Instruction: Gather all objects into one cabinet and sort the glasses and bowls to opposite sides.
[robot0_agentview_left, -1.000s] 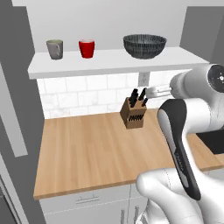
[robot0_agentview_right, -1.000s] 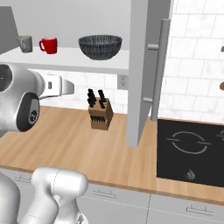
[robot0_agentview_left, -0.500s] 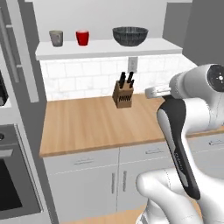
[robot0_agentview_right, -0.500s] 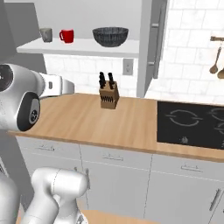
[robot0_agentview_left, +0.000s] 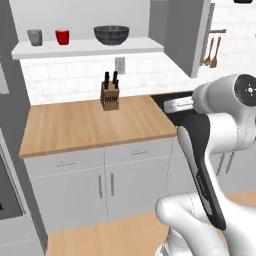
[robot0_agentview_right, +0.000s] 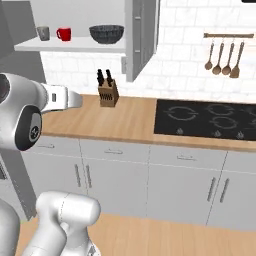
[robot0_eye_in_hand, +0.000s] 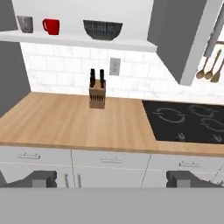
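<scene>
On the long white shelf board (robot0_eye_in_hand: 78, 40) of the open wall cabinet, a small grey cup (robot0_eye_in_hand: 25, 24), a bright red cup (robot0_eye_in_hand: 51, 26) and a wide dark ribbed bowl (robot0_eye_in_hand: 103, 29) are set upright in a row along its length, mouths up. A handle on the red cup seems turned left. The gripper (robot0_eye_in_hand: 111, 178) is held wide open and empty, well apart from the shelf.

Matt wood counter (robot0_agentview_left: 90, 125), ribbed dark bowl (robot0_agentview_left: 111, 34), glossy red cup (robot0_agentview_left: 62, 37).
</scene>
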